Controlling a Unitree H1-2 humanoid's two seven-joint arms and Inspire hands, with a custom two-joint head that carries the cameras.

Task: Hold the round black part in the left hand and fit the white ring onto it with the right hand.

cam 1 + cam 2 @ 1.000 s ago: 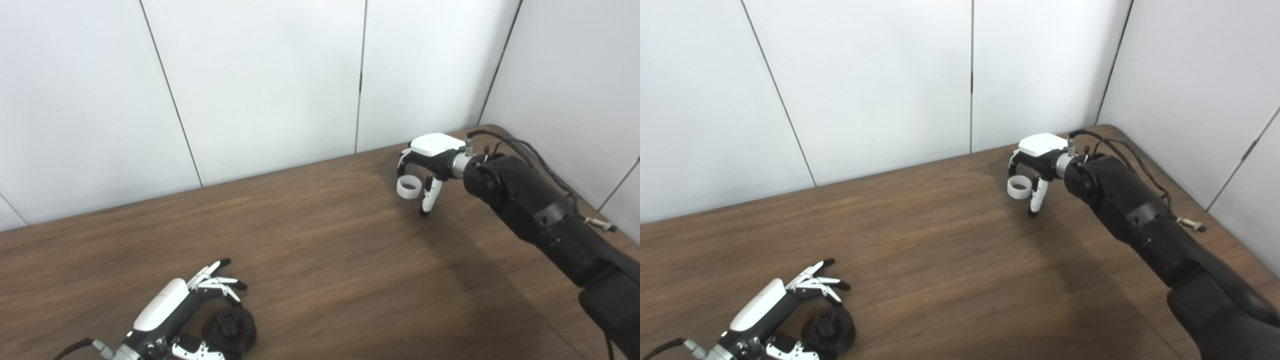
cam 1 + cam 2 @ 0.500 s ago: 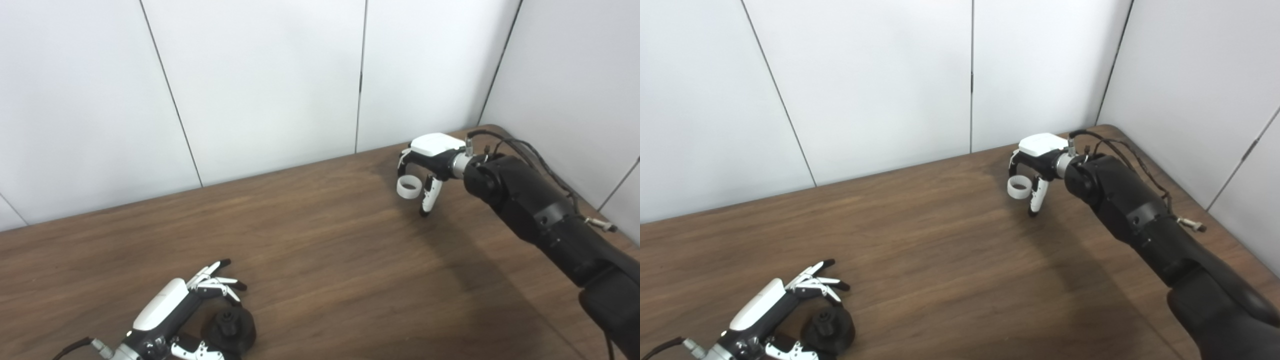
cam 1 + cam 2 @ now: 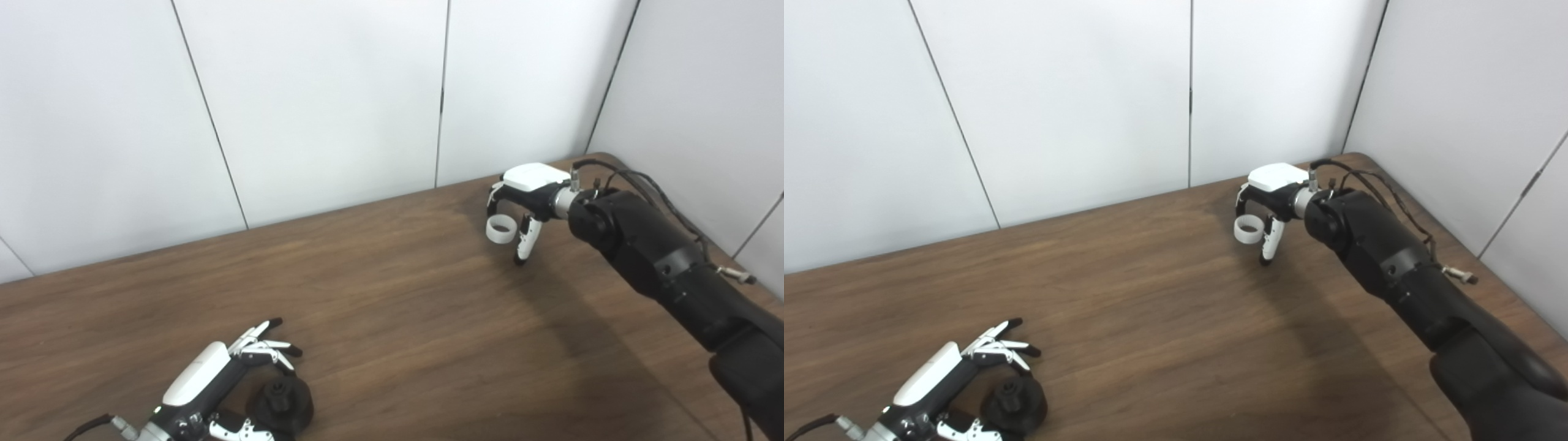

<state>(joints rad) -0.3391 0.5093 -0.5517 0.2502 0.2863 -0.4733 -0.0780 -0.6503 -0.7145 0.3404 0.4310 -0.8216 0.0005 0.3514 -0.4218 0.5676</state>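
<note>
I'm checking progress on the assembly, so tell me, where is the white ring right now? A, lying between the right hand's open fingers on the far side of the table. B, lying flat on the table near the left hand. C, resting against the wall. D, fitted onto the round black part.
A: the white ring lies between the right hand's open fingers, far across the table from the round black part at the left hand.
</note>
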